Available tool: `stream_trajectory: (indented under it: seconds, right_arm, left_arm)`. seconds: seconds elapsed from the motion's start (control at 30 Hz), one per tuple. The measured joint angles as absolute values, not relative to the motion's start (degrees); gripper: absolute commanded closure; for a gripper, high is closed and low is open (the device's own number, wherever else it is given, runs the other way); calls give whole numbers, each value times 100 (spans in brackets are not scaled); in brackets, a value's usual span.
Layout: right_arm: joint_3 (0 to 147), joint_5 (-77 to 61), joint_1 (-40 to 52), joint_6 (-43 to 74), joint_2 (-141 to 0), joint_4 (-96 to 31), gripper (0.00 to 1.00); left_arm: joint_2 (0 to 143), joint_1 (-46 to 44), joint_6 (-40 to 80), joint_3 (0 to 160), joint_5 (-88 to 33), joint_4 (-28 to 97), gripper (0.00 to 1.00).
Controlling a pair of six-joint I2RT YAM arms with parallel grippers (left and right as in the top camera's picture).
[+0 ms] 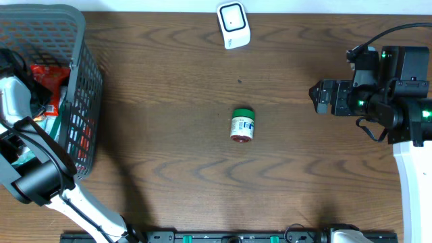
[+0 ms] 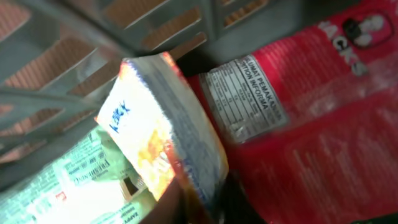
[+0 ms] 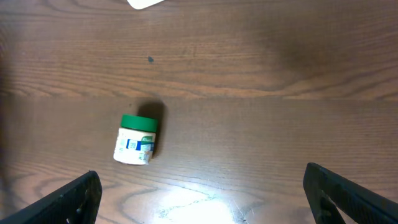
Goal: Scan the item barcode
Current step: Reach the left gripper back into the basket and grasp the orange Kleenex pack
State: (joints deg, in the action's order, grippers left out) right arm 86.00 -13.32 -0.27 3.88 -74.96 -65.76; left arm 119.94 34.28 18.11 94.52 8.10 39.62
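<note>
Inside the grey basket (image 1: pixel 84 88) my left gripper (image 2: pixel 208 200) is shut on the lower edge of an orange, white and blue packet (image 2: pixel 165 124), which stands tilted between its dark fingers. I cannot make out a barcode on the packet's visible side. A red snack bag (image 2: pixel 311 137) lies right of it and a pale green packet (image 2: pixel 62 186) lies left. A white scanner (image 1: pixel 233 24) sits at the table's far edge. My right gripper (image 1: pixel 316 96) hovers open at the right, its fingers (image 3: pixel 74 198) wide apart over bare wood.
A small white jar with a green lid (image 1: pixel 242 124) lies on its side mid-table, also seen in the right wrist view (image 3: pixel 137 140), ahead and left of the right gripper. The basket walls (image 2: pixel 74 37) close in around the left gripper. The red bag (image 1: pixel 50 75) shows from overhead.
</note>
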Motion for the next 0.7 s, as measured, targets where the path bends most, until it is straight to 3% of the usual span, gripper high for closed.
stream_trajectory:
  seconds: [0.27, 0.7]
  right_arm:
    - [8600, -1332, -27, 388, -7496, -6578, 1]
    - [8600, -1332, -27, 386, -7496, -6578, 1]
  left_arm:
    - [11629, 3428, 1822, 9404, 805, 3988, 93]
    - [8399, 3050, 1824, 9389, 620, 4639, 92]
